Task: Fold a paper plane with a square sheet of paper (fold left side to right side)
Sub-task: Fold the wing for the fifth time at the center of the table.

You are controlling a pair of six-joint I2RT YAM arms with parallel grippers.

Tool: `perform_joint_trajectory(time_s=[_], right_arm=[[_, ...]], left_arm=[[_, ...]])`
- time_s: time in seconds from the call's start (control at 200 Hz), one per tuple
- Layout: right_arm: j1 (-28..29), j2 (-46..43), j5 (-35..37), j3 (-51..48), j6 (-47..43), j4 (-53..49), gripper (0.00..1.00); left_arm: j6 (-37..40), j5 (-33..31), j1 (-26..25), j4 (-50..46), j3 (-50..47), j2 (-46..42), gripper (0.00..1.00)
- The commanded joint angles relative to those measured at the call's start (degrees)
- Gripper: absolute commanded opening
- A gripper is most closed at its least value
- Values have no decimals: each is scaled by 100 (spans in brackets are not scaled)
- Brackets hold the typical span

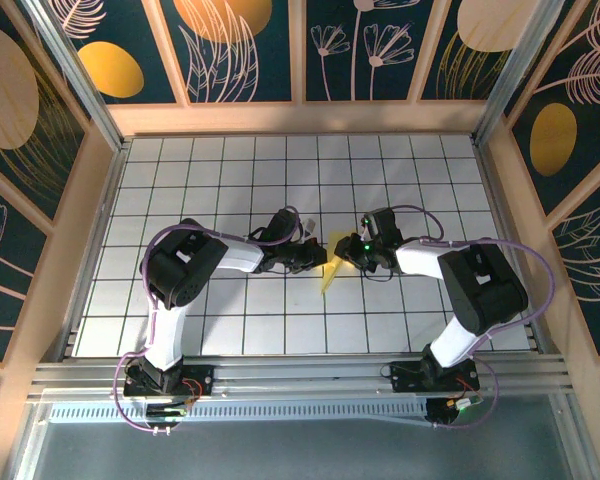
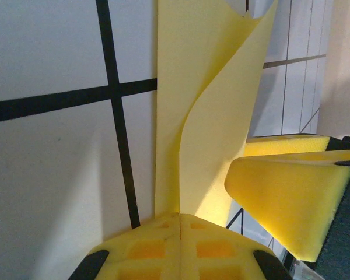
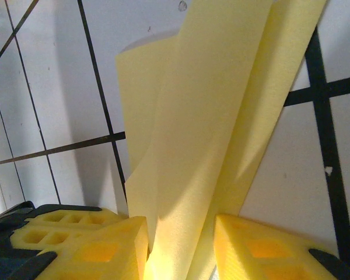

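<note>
From above, you have both arms reaching in to the middle of the white grid table (image 1: 230, 330), and their tips almost meet. The yellow paper (image 1: 329, 273) shows between them as a narrow folded strip standing up off the surface, its lower end pointing toward the near edge. Your left gripper (image 1: 317, 258) is at its left side and your right gripper (image 1: 348, 252) at its right, but this view is too small to show how either pair of jaws stands. In the left wrist camera, your left gripper (image 2: 179, 233) has its two yellow foam pads pressed together, and the yellow paper (image 2: 213, 116) comes straight out of the seam between them, so it is pinched there. From the pinch the paper rises as two layers, a flat one behind and a curved one that peels to the right in front. The right gripper's foam pad (image 2: 286, 198) sits just beside the paper at the right. In the right wrist camera, your right gripper (image 3: 181, 254) has its pads set apart, and the folded paper (image 3: 204, 116) runs down between them, touching or nearly touching both. You cannot tell from here whether they actually squeeze it. The left gripper's waffled pads (image 3: 61, 224) lie low at the left, close to the paper.
</note>
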Motion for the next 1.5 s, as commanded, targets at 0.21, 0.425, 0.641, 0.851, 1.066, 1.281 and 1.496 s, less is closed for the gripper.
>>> perform_joint_trajectory(time_s=[0.21, 0.425, 0.641, 0.851, 1.066, 1.281, 1.496], right_arm=[[45, -335, 179, 112, -103, -250, 36], [-11, -614, 304, 121, -248, -554, 35], [-82, -660, 16, 262, -440, -485, 5], [-18, -307, -41, 530, -470, -466, 0], [54, 26, -129, 587, -445, -376, 0], [74, 177, -85, 466, -401, -317, 0], [73, 272, -24, 415, -423, -343, 0]], left_arm=[[194, -451, 53, -639, 156, 227, 0], [206, -477, 57, -725, 192, 258, 0], [235, -535, 53, -813, 232, 255, 0], [246, -582, 52, -910, 262, 253, 0], [240, -606, 55, -970, 280, 271, 0], [247, -620, 53, -1042, 315, 305, 0], [245, -613, 52, -1102, 350, 364, 0]])
